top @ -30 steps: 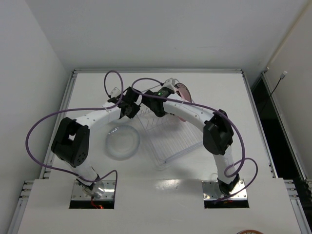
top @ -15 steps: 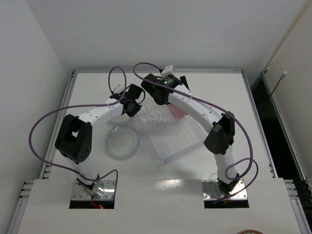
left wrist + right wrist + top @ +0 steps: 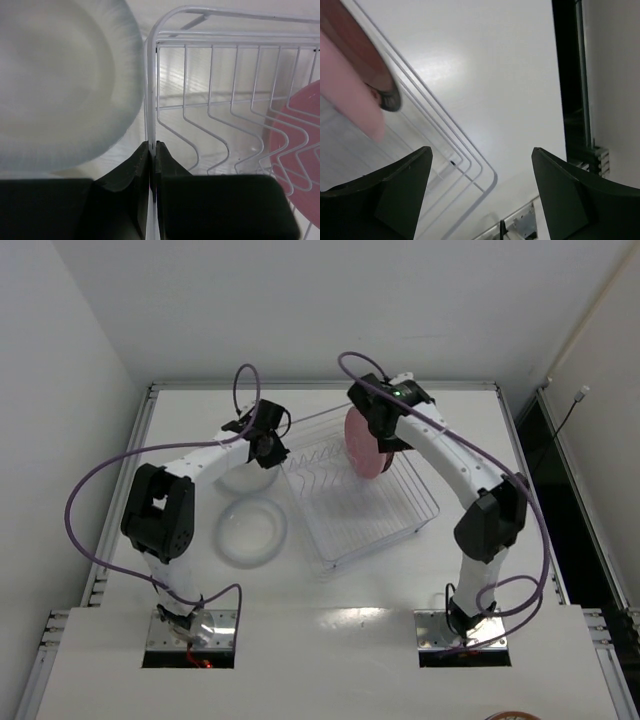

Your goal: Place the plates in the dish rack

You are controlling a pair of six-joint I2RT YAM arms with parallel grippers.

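The dish rack (image 3: 352, 528) is a clear wire frame in the middle of the table. A pink plate (image 3: 360, 452) stands on edge in its far end. My right gripper (image 3: 386, 440) hovers open beside that plate, holding nothing. In the right wrist view the pink plate (image 3: 347, 95) is at the upper left, apart from the open gripper (image 3: 481, 152). My left gripper (image 3: 153, 147) is shut on the dish rack's left top rim wire. One translucent plate (image 3: 250, 532) lies flat left of the rack. Another translucent plate (image 3: 238, 478) lies partly under my left arm.
The right wrist view shows the rack's rounded rim corner (image 3: 487, 177) over the white table, with the dark gap at the table's right edge (image 3: 570, 75) beyond. A raised metal lip (image 3: 320, 386) borders the table's far side.
My right gripper opened, let go of the pink plate and drew back to the right; the plate now stands in the rack. The left gripper closed on the rack's rim wire, and the rack shifted.
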